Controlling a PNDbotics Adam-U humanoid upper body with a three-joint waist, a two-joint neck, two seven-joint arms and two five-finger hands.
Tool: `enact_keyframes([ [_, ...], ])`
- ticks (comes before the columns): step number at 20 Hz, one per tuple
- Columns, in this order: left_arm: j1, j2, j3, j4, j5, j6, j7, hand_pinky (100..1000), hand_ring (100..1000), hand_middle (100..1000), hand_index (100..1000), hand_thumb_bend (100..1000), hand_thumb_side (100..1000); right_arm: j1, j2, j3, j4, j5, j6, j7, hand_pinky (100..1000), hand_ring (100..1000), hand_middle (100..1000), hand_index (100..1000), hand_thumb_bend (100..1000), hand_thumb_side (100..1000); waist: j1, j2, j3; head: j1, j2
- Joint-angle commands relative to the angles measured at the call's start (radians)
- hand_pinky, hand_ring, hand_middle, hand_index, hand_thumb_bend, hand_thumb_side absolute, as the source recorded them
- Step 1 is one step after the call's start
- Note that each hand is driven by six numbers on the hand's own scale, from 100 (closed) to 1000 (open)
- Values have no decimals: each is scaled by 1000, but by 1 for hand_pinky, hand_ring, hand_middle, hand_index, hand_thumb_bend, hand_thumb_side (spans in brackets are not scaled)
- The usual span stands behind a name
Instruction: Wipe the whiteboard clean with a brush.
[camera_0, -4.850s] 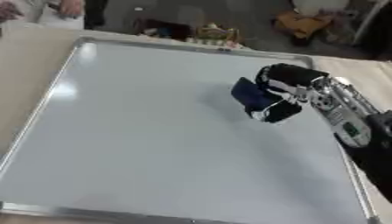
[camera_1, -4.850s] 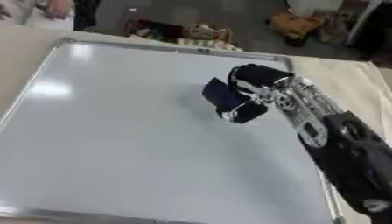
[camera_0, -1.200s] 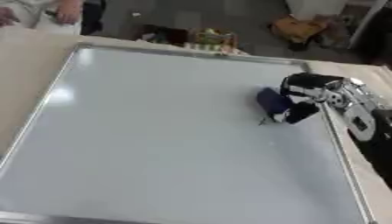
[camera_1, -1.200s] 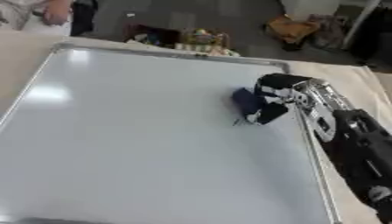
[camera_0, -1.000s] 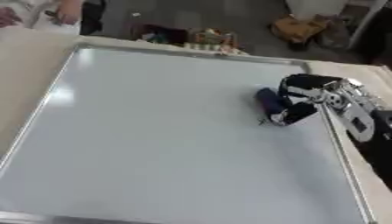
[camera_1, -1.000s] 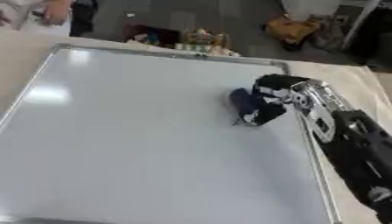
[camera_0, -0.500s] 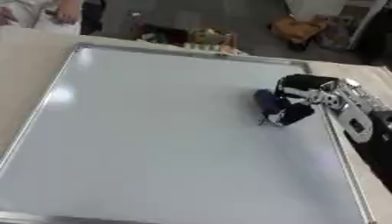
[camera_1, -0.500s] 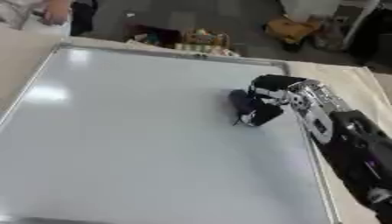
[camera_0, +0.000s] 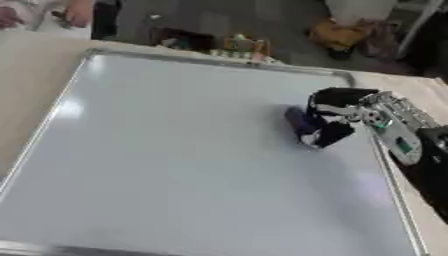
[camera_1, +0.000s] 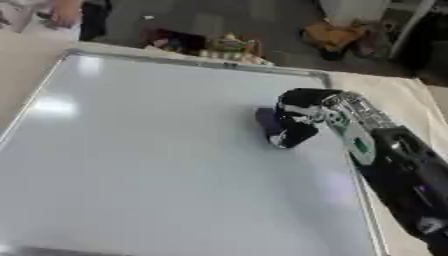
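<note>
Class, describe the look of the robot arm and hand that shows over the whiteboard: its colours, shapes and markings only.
The right hand has black fingers with pale silver bands. Behind it sits a silver-grey wrist section carrying a small green mark. The forearm is bulky, rounded and glossy black. No loose cables show.

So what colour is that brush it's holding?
Dark blue brush, clearest in the left eye view.

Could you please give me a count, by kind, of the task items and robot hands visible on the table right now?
whiteboard: 1
brush: 1, dark blue, held on the board
right hand: 1, curled round the brush
left hand: 0 in view
Total: 3
</note>
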Motion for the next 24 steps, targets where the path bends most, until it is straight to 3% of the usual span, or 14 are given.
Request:
enact_keyframes([
  [1, -14, 13, 6, -20, 4, 7, 1, 706, 585, 599, 756, 262, 963, -12, -20, 4, -26, -25, -11, 17, 729, 765, 300, 367, 100, 589, 2, -25, 1, 6, 3],
  [24, -18, 11, 6, -24, 1, 15, -2, 703, 587, 600, 755, 262, 964, 36, -34, 113, -237, -1, -63, 1, 711, 740, 283, 371, 100, 588, -7, -21, 8, 15, -12],
])
